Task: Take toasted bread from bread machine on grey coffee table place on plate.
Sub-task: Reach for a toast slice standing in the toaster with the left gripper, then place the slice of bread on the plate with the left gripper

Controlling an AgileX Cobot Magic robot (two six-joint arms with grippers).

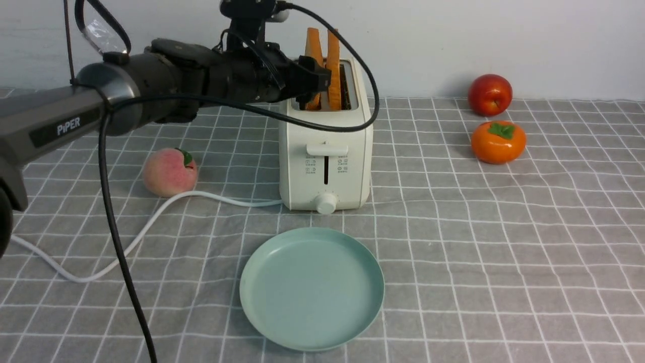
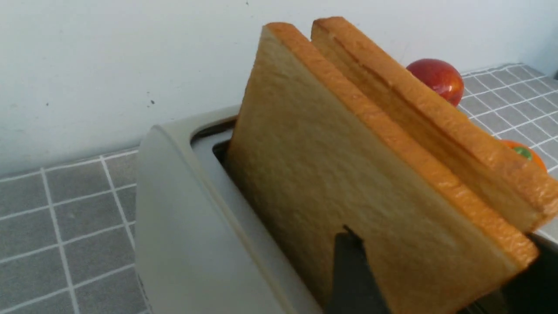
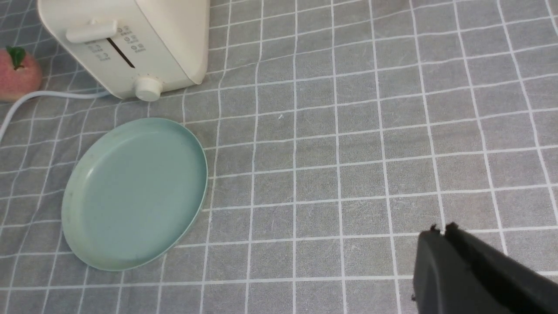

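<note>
A round pink peach (image 1: 170, 173) with a green leaf at its top can be seen toward the left side in the front view, and its lower edge is met or nearly met by a white cord. On the right side, toward the back and close to the pale wall (image 1: 504, 45), a glossy deep-red apple (image 1: 490, 95) is placed, and just in front of it a shiny orange persimmon (image 1: 498, 141) topped with a green calyx is set. Whether the two fruits are touching cannot be told for certain.
</note>
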